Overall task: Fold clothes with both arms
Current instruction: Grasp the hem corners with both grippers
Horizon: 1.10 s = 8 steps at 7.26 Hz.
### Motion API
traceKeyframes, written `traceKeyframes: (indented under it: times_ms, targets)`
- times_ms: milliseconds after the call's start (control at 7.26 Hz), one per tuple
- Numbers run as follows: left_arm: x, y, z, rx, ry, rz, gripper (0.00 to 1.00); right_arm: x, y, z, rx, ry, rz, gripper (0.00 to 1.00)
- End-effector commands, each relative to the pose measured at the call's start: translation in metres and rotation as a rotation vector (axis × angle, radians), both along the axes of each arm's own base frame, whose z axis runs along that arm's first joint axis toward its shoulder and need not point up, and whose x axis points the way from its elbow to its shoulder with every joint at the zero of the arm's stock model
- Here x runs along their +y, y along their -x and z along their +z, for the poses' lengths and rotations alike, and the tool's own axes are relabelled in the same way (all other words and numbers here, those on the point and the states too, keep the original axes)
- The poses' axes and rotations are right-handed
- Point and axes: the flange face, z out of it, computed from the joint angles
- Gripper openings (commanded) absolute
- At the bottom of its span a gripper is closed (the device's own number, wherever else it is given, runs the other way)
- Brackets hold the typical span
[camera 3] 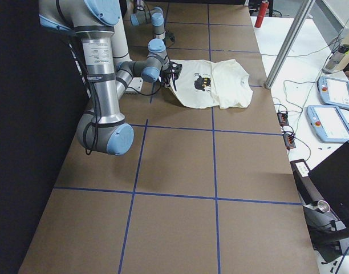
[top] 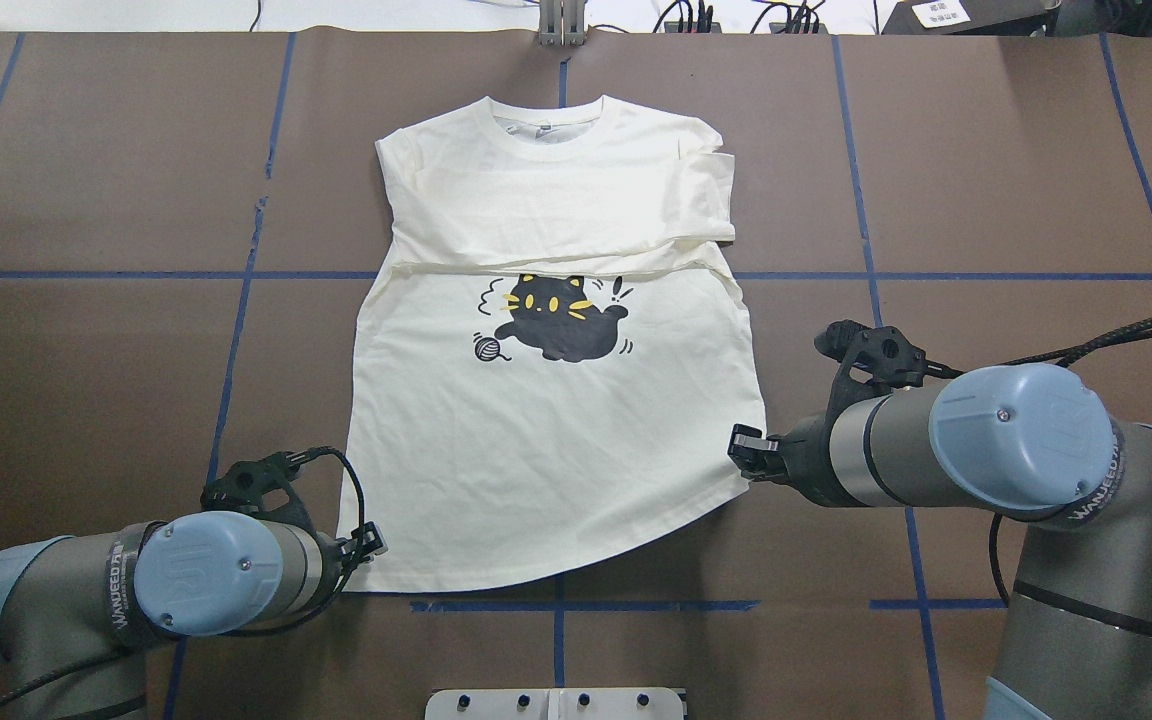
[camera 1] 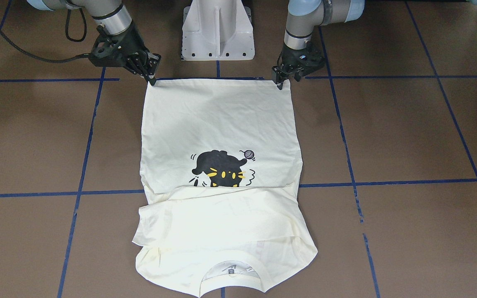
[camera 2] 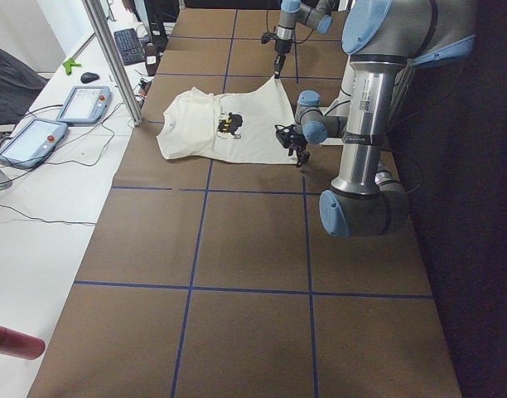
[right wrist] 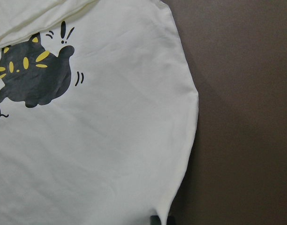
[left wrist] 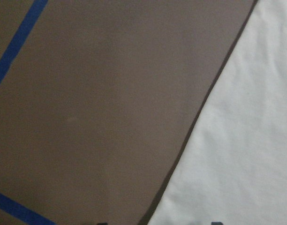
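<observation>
The left jaws are closing on, and the right jaws pinch, the T-shirt (top: 556,440) hem corners at 7 and 4 o'clock; next, lift toward 12.

One view looks down from behind the robot, one faces it. Two look along the counter (top: 86,350) ends. Both wrist views sit close above it.

Left arm (top: 186,575) low over the table, left gripper (camera 1: 280,84) fingertips still apart and pointing down, right arm (top: 956,450) likewise lowered, right gripper (camera 1: 152,80) tips closed.
</observation>
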Motion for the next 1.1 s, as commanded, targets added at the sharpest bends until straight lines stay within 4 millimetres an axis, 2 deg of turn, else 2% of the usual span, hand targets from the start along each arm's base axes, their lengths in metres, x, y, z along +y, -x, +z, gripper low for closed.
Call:
traceKeyframes:
  times_ms: [0, 138, 275, 551, 964]
  targets:
    - [0.0, -0.0026, 0.0046, -0.009, 0.002, 0.001, 0.66, -0.0001, 0.0001, -0.0006, -0.001, 0.0, 0.0, 0.0]
    - [0.0012, -0.0054, 0.0072, -0.015, 0.004, 0.005, 0.63, -0.0001, 0.0001, -0.0006, -0.001, 0.0, 0.0, 0.0]
    - [0.0006, -0.0047, 0.0066, -0.013, 0.005, 0.003, 0.55, 0.0001, -0.0003, -0.0012, -0.003, -0.001, 0.0, 0.0]
    - [0.0013, -0.0053, 0.0042, -0.008, 0.004, 0.004, 0.3, 0.0001, -0.0004, -0.0012, -0.003, -0.001, 0.0, 0.0]
    - [0.0011, -0.0029, 0.0, 0.001, 0.003, 0.004, 0.11, -0.0001, -0.0001, 0.0001, 0.001, -0.001, -0.001, 0.0]
